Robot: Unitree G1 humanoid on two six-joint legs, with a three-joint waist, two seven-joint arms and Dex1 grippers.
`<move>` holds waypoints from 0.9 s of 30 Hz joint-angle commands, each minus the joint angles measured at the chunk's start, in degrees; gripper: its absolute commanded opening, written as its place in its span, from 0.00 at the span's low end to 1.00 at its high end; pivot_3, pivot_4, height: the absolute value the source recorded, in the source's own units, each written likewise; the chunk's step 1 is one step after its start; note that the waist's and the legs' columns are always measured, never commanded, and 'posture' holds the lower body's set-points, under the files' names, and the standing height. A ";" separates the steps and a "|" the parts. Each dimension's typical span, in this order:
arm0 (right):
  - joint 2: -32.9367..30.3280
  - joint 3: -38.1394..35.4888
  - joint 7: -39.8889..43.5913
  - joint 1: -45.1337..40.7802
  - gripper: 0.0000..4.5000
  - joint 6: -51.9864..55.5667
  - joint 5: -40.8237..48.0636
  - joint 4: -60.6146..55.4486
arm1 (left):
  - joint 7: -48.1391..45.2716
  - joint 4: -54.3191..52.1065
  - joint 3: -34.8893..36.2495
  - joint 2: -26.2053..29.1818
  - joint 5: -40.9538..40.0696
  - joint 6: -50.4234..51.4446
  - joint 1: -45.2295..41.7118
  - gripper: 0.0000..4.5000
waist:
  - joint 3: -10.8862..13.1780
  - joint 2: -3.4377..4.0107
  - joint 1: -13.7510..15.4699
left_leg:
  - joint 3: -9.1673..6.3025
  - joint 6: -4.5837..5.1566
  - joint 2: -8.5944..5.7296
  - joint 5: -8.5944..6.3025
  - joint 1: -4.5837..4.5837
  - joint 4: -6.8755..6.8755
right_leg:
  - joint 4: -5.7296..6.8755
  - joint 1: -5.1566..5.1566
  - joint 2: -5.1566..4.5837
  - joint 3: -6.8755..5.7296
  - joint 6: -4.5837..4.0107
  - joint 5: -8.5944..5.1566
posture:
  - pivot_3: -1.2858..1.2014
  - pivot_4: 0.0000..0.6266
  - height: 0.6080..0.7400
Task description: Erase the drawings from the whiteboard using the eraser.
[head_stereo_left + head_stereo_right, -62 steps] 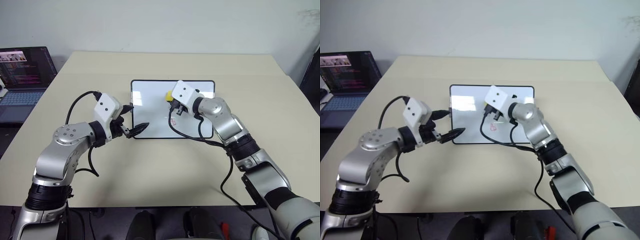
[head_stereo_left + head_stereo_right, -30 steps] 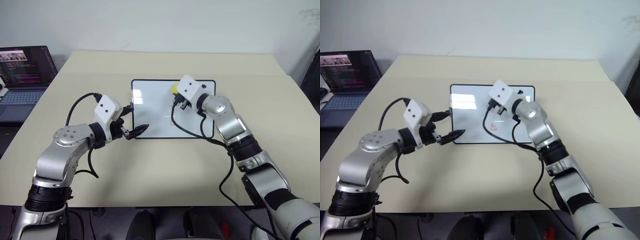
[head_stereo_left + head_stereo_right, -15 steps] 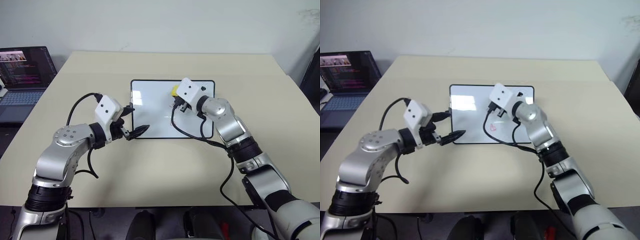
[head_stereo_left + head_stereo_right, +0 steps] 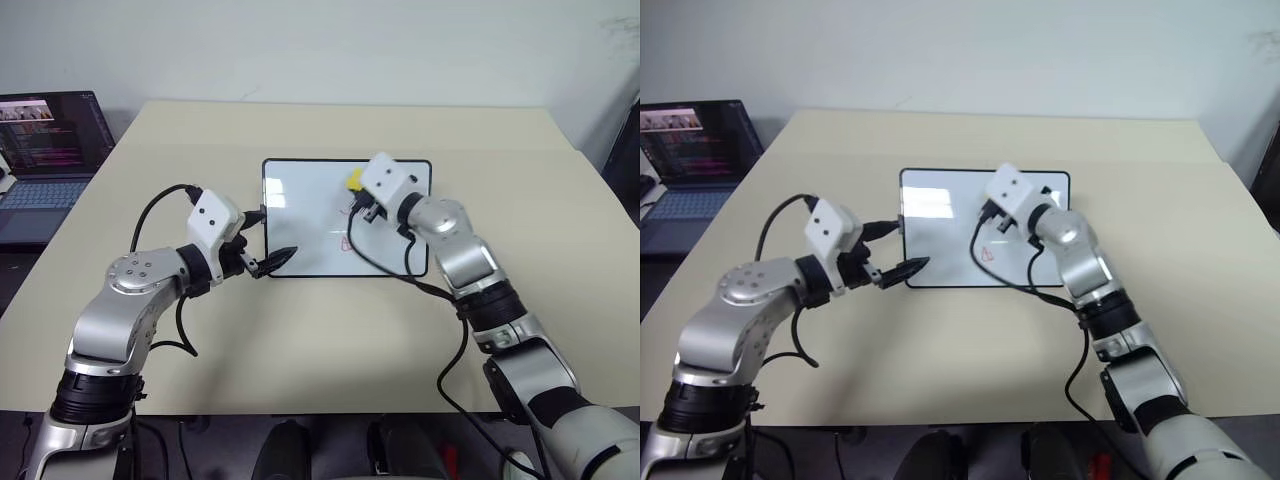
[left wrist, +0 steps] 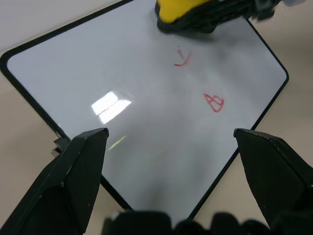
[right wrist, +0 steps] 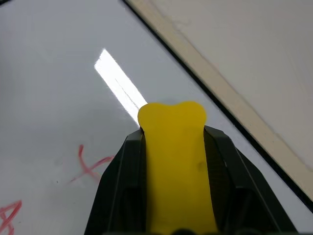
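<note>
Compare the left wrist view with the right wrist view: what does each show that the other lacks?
Left wrist: the left gripper, open, at the whiteboard's near edge, with most of the board in sight. Right wrist: a close look at the right gripper shut on the yellow eraser, and the table past the board's edge. Both: the eraser over the board and two red drawings, a y-like mark and a triangle-like one.

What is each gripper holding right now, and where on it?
Right gripper pinches the yellow eraser across its two sides. Left gripper is open, holding nothing.
</note>
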 commanded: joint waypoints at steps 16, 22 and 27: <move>-13.95 -5.27 7.12 26.86 0.28 22.84 17.16 -41.77 | -3.60 2.02 2.95 2.17 1.05 -6.01 3.81 1.00 | 0.01 0.01 -0.21 | -0.01 0.02 0.02 -0.03 -0.02 -0.11 | -0.36 0.07 0.06 -0.02 0.02 -0.01 | 0.52 0.24 1.00; -13.56 -1.45 5.57 25.03 0.28 20.73 15.96 -41.09 | -4.34 2.79 2.82 2.61 1.20 -5.82 3.83 1.00 | 0.01 0.00 -0.02 | -0.03 0.02 0.02 -0.03 -0.02 -0.09 | -0.35 0.06 0.11 -0.02 0.02 -0.01 | 0.52 0.24 1.00; -11.04 1.49 1.79 20.49 0.28 16.17 12.07 -36.55 | -4.64 2.73 2.51 2.93 1.47 -5.97 4.68 1.00 | 0.01 0.00 -0.08 | -0.01 0.02 0.02 -0.03 -0.03 -0.09 | -0.37 0.06 0.09 -0.01 0.03 -0.01 | 0.52 0.24 1.00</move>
